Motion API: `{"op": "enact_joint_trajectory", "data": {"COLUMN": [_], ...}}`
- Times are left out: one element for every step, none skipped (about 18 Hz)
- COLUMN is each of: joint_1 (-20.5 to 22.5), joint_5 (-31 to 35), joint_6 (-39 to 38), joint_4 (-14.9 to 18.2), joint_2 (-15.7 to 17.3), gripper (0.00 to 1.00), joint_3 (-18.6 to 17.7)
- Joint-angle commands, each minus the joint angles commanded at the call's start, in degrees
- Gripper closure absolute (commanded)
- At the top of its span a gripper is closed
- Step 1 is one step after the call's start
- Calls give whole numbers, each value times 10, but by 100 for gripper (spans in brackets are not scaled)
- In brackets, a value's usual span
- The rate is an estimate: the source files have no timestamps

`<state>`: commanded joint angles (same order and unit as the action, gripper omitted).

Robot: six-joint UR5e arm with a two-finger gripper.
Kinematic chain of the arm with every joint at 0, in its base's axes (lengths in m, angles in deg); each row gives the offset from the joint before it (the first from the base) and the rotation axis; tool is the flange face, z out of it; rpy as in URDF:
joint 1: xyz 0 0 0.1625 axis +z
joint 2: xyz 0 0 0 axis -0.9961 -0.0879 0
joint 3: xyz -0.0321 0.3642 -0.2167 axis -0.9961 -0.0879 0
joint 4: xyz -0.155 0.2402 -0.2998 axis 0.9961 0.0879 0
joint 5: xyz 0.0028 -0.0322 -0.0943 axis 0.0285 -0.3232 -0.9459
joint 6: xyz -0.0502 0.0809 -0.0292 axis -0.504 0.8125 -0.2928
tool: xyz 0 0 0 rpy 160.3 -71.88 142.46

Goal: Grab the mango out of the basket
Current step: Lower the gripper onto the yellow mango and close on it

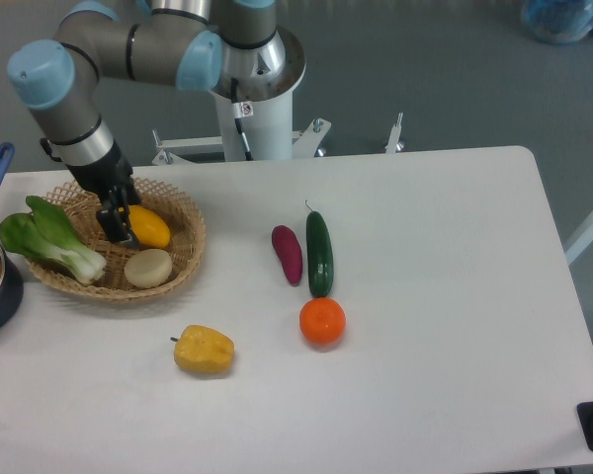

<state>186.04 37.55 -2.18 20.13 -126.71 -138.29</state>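
Gripper hovers above the basket, at the mango's left end, hiding part of it. The fingers are apart. Bok choy and a pale round item share the basket.

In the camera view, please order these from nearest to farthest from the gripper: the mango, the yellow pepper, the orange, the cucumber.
Measured from the gripper over the basket:
1. The mango, right beside it in the basket.
2. The yellow pepper, on the table in front of the basket.
3. The cucumber and the orange, both off to the right; too close to call.
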Motion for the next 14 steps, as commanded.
{"op": "enact_joint_trajectory", "data": {"joint_1": [-7, -10, -11, -11, -11, -14, -15, -15, -16, -16, -16, -16, -16, -16], "joint_5": [-2, -2, -1, -2, -2, -2, -2, -1, -1, 0, 1, 3, 4, 4], "joint_6": [0, 0, -1, -2, -3, -4, -4, -6, -7, -7, -7, -7, -7, -6], "joint_4": [9, 10, 10, 10, 8, 8, 7, 6, 5, 5, 3, 3, 2, 2], "joint_2": [0, 0, 0, -1, -3, -7, -11, -19, -27, -35, -41, -47, -53, -54], "gripper": [0, 0, 0, 0, 0, 0, 0, 0, 0, 0, 0, 0, 0, 0], "joint_3": [-4, -6, -6, -6, -4, -2, -1, -1, 0, 2, 3, 3, 3, 3]}}
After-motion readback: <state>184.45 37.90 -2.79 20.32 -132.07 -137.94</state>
